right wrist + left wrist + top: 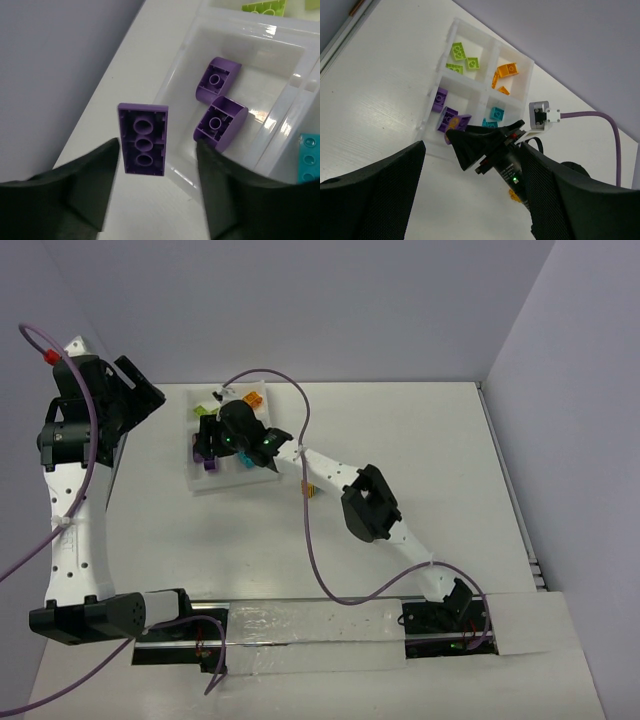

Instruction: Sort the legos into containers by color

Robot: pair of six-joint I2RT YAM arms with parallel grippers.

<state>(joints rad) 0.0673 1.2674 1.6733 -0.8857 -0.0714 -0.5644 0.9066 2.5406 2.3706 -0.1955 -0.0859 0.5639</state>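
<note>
Right claw (157, 144) stands parted, one finger clear of the purple lego (143, 139) at centre-left, above the tray (175, 65) rim; two purple legos (217, 80) lie in the compartment (260, 65) upper right. Left claw (472, 150) is spread wide.

A white table (420, 460) with a faint wood grain fills the middle of the overhead view, a thin grey trim (510, 490) running down its edge at 3 o'clock. Plain pale grey-lilac walls close it in: one wall (300, 300) at 12 o'clock and another (580, 390) at 3 o'clock, meeting in a corner near 1 o'clock. The light is soft and even, with only faint shadows on the tabletop.
</note>
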